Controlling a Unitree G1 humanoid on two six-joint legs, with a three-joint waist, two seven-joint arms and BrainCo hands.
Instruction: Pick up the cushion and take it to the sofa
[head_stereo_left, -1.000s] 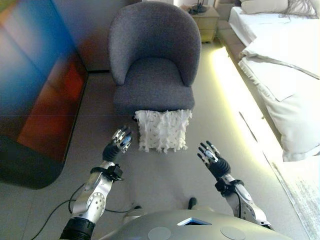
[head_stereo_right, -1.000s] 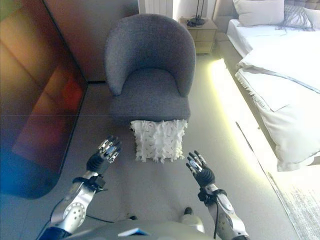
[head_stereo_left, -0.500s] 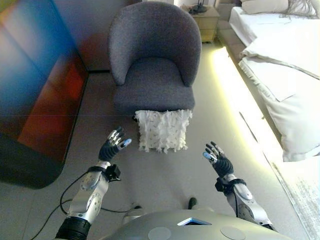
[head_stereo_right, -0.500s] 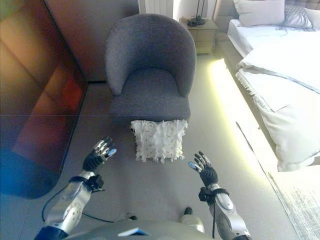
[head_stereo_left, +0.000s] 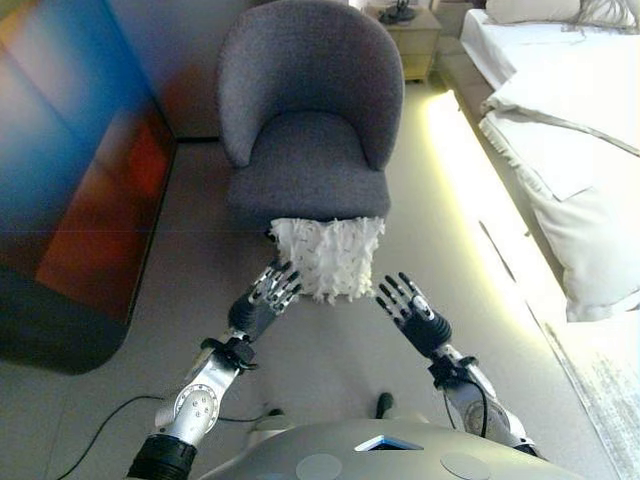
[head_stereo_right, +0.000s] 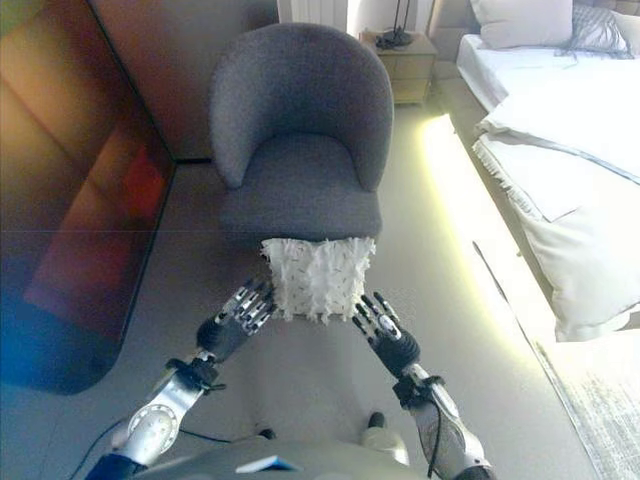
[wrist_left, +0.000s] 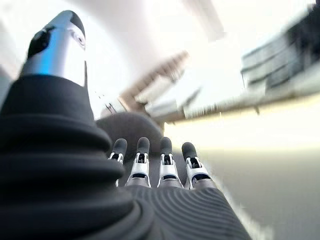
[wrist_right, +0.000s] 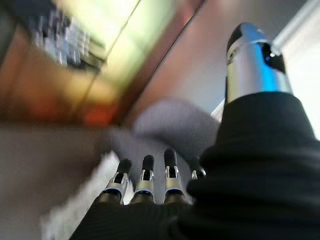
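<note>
Both hands spread wide: left hand (head_stereo_left: 268, 300) and right hand (head_stereo_left: 410, 308) flank the white cushion (head_stereo_left: 328, 256), its lower corners hidden behind fingertips.

Left hand (wrist_left: 150, 175) fingers straight, grey armchair (wrist_left: 125, 127) beyond them, bright blurred room

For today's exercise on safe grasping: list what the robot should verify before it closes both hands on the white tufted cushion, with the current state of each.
1. White tufted cushion leaning on grey upholstered armchair: ok.
2. Left hand open, by the cushion's left lower corner: ok.
3. Right hand open, at the cushion's right: ok.
4. Hands touching cushion: cannot tell.
5. Armchair seat free: ok.
</note>
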